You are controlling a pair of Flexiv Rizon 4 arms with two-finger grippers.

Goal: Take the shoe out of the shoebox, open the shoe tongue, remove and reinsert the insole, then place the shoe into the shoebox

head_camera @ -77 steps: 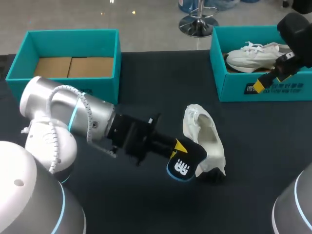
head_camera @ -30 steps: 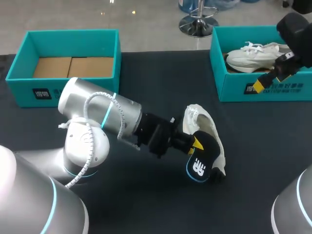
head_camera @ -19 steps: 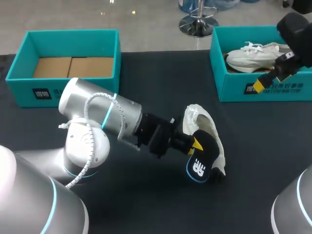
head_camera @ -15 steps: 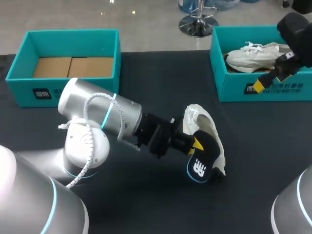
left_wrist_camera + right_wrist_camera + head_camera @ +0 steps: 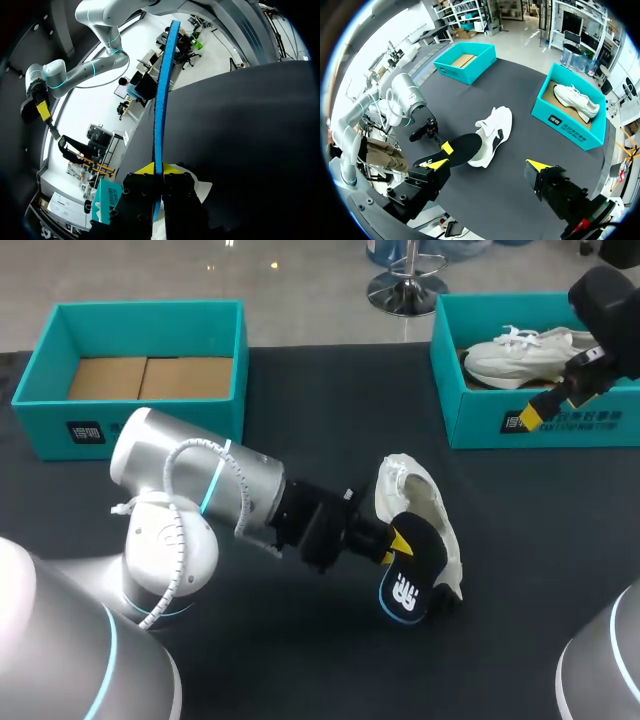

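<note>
Feeding the insole back into the shoe seems the step: lead with its toe end, keep it flat, slide it forward. Far left stands an open teal box, cardboard-floored. On the middle of the worktop, the left jaws pinch the thin, bendy, blue-edged black insole just beside the soft white shoe. Far right, a second box holds another shoe; near it the right jaws gape wide, empty.
</note>
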